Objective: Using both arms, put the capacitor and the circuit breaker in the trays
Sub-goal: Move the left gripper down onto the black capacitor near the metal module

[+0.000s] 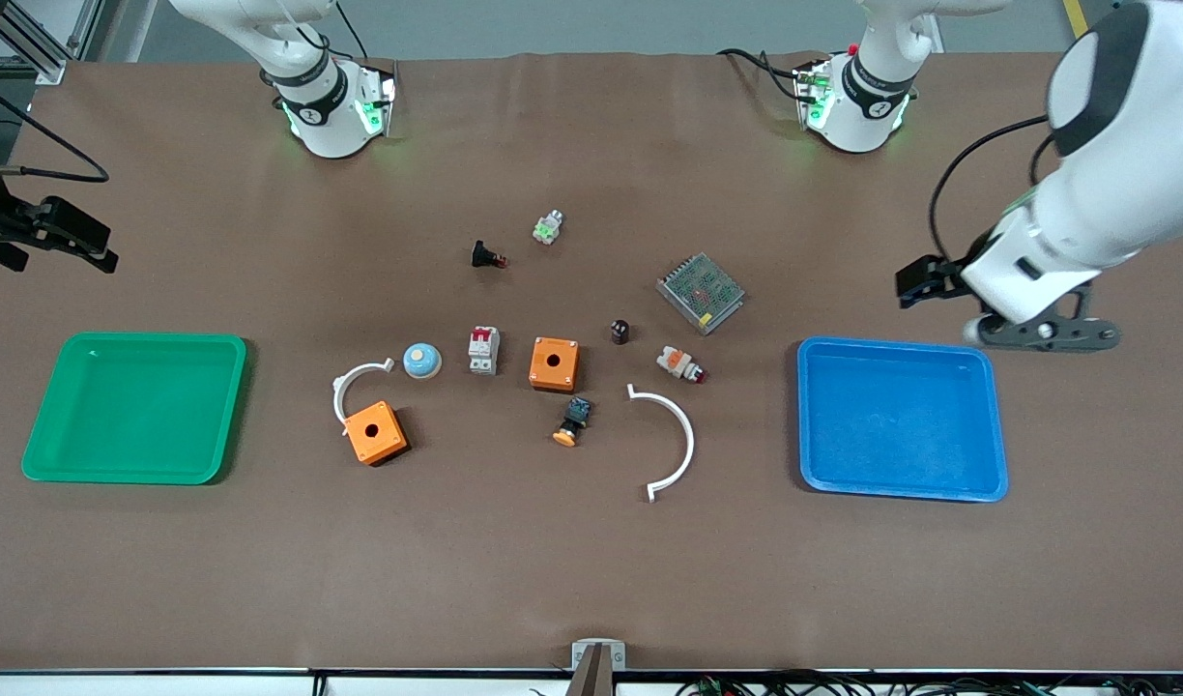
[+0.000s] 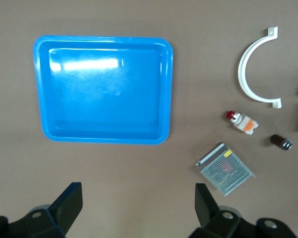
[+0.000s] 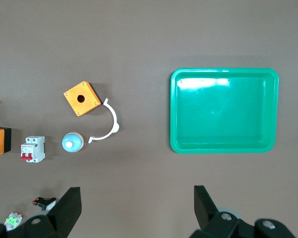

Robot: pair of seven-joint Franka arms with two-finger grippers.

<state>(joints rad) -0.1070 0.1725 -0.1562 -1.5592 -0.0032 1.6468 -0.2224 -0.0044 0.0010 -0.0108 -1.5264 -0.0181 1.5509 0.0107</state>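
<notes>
The capacitor (image 1: pixel 620 332), a tiny black cylinder, stands on the table mid-way between the trays; it also shows in the left wrist view (image 2: pixel 280 142). The circuit breaker (image 1: pixel 483 349), a white-grey block with red levers, lies beside an orange box (image 1: pixel 554 363); it also shows in the right wrist view (image 3: pixel 33 149). My left gripper (image 1: pixel 1046 333) is open and empty, up over bare table at the blue tray's (image 1: pixel 901 348) edge; its jaws (image 2: pixel 137 208) stand wide apart. My right gripper (image 1: pixel 60 237) is open and empty over bare table by the green tray (image 1: pixel 137 340); its jaws (image 3: pixel 137 208) stand wide apart.
Round the two parts lie a second orange box (image 1: pixel 376 432), a blue dome (image 1: pixel 422 361), two white arcs (image 1: pixel 671 440) (image 1: pixel 352 385), a metal mesh box (image 1: pixel 701 292), a white-and-orange button (image 1: pixel 680 364), a black button with an orange cap (image 1: pixel 572 422), a black push-button (image 1: pixel 487 256) and a green-lit part (image 1: pixel 548 228).
</notes>
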